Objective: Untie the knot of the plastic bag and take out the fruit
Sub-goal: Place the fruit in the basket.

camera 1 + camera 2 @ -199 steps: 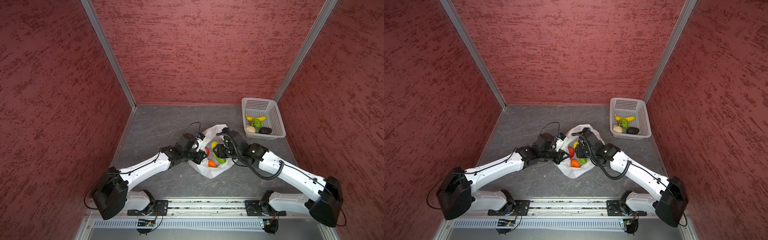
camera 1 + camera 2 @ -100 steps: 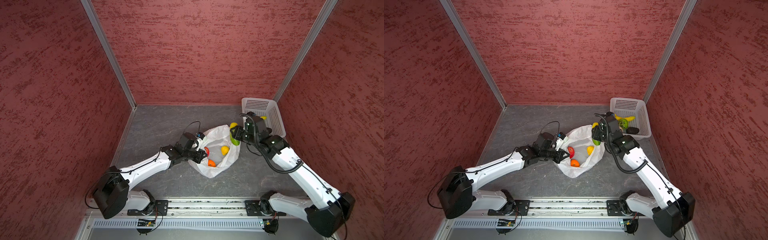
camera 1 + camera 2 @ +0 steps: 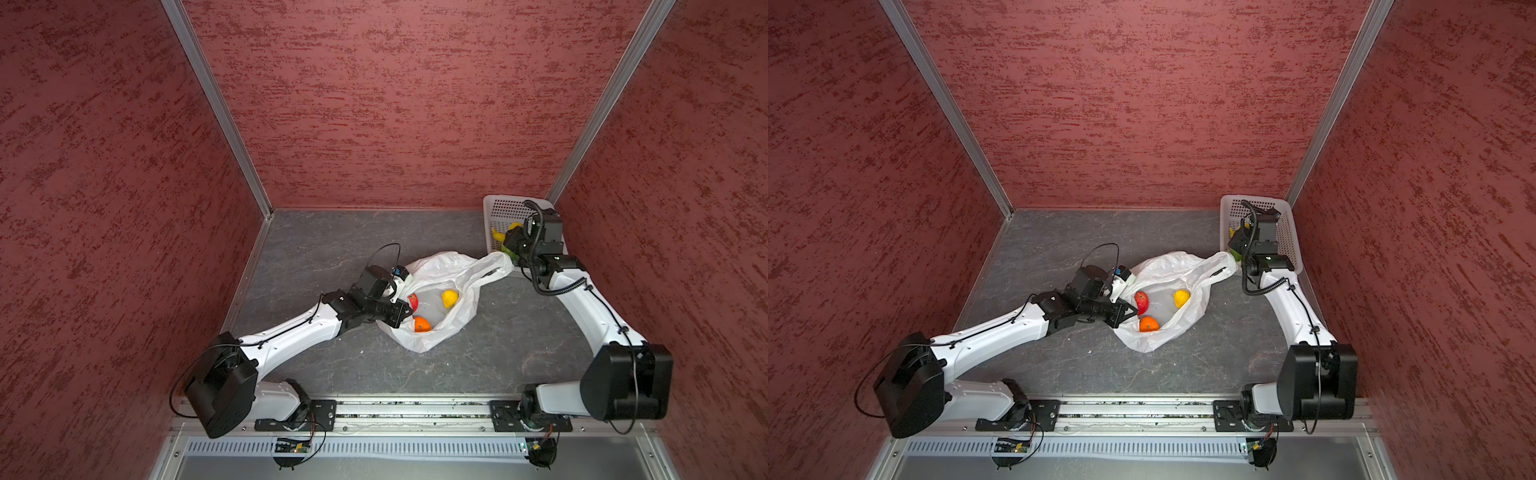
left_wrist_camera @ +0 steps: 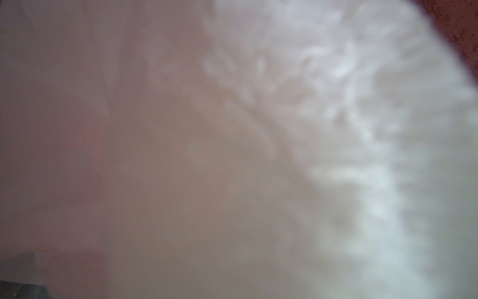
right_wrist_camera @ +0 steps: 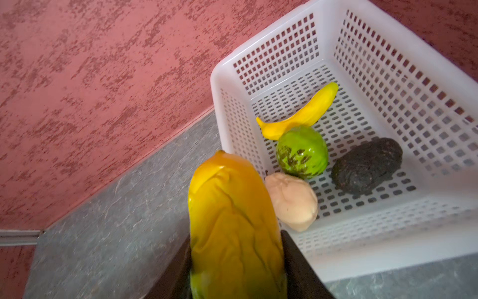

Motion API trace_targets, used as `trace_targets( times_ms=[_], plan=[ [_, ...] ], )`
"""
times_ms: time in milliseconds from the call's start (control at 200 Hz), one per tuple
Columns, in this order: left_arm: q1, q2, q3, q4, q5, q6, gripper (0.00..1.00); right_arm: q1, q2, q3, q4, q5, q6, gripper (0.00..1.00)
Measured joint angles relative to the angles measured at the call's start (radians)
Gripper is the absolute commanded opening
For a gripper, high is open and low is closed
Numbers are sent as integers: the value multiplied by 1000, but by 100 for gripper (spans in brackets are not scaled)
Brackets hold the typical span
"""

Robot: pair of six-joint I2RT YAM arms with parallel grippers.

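your right gripper was clamped on the wrinkled mango just beside the basket; likely light and slippery, best held mid-body. your left gripper was closed on the flimsy plastic bag.

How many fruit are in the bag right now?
3. Apple on the left, lemon on the right, orange in front of them. Bag folds may hide more.

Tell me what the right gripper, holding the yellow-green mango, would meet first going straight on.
Probably the near wall of the white perforated plastic basket; if the right gripper and its yellow-green mango clear the rim, the pale beige fruit inside.
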Motion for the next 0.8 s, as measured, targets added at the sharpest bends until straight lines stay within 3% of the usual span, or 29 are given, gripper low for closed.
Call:
trace_targets(
  times_ms=[371, 461, 701, 802],
  plan=[
    [15, -28, 13, -34, 0, 8, 0, -66, 312, 147, 142, 27, -1, 39],
    [21, -39, 13, -43, 0, 13, 0, -72, 360, 189, 156, 42, -4, 60],
    [30, -66, 13, -52, 1, 24, 0, -77, 396, 223, 158, 67, -13, 97],
    [31, -66, 13, -53, 1, 24, 0, -77, 395, 222, 157, 69, -23, 99]
  ],
)
